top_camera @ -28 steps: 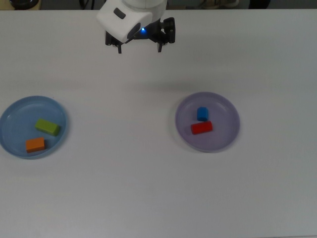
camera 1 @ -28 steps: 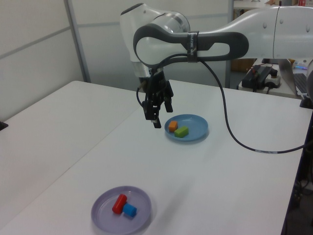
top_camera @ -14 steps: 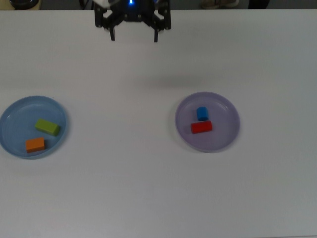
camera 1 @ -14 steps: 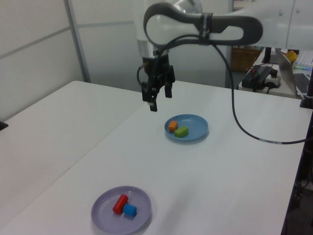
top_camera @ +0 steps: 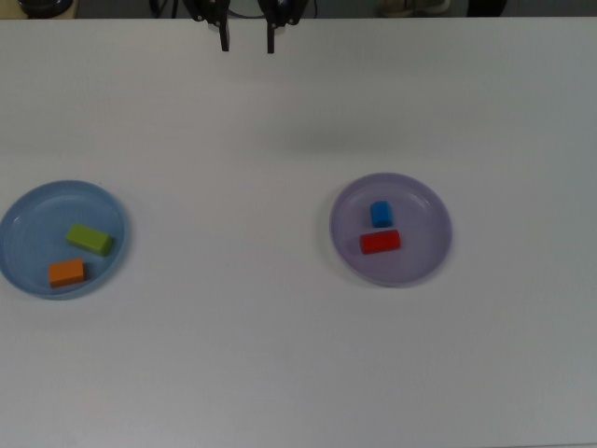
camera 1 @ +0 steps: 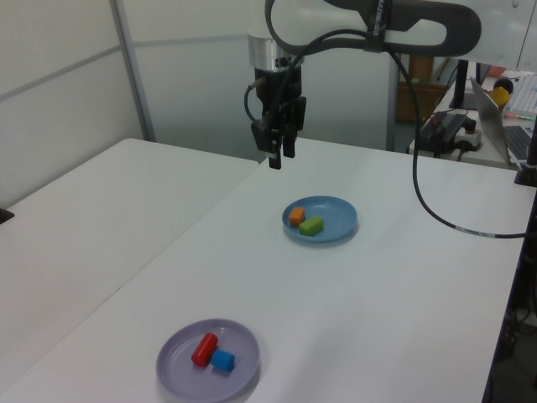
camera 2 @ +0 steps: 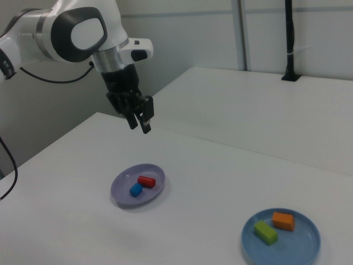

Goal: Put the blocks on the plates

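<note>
— Where did we find the blocks?
— Red block (top_camera: 380, 241) and blue cube (top_camera: 381, 214) lay on the lavender plate (top_camera: 425, 257); orange block (top_camera: 66, 273) and green block (top_camera: 90, 239) on the light blue plate (top_camera: 26, 207).
— And the hand (top_camera: 247, 43)?
— High over the tabletop's (top_camera: 280, 355) far edge in the top view, well apart from both plates, fingers spread and empty, pointing down.

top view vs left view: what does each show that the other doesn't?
Only the top view: the scene from straight above, with just the fingertips of the gripper at its upper edge and no arm.

Only the left view: the white arm, its black cable, the wall panels, and equipment on a far desk.

Both: the white table, the light blue plate holding the lime-green block and the orange block, and the lavender plate holding the blue cube and the red block. No block lies off a plate.
</note>
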Robot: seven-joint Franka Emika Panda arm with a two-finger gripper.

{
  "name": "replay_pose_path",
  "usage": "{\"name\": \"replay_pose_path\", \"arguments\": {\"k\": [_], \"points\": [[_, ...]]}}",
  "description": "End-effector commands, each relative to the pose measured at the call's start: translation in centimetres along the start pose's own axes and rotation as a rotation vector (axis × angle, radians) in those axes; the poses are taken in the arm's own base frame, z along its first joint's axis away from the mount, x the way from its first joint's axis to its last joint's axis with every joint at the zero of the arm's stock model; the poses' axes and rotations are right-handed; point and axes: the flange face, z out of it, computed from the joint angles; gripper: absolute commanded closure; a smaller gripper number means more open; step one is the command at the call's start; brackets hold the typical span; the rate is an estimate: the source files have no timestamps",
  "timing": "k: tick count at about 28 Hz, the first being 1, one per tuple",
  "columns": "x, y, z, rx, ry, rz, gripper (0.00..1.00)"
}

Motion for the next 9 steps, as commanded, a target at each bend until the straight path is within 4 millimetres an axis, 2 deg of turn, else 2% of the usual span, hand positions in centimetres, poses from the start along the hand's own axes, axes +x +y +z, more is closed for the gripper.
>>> {"name": "replay_pose_path", "arguments": {"k": [1, 7, 8, 9], "points": [[-0.6, 0.9, -0.4, 0.009, 0.016, 0.02, 1.0], [-0.9, 0.8, -0.9, 0.009, 0.024, 0.019, 1.0], [-1.0, 0.7, -1.2, 0.012, 0.031, 0.025, 0.97], [-1.2, 0.7, -1.6, 0.009, 0.038, 0.027, 0.8]]}}
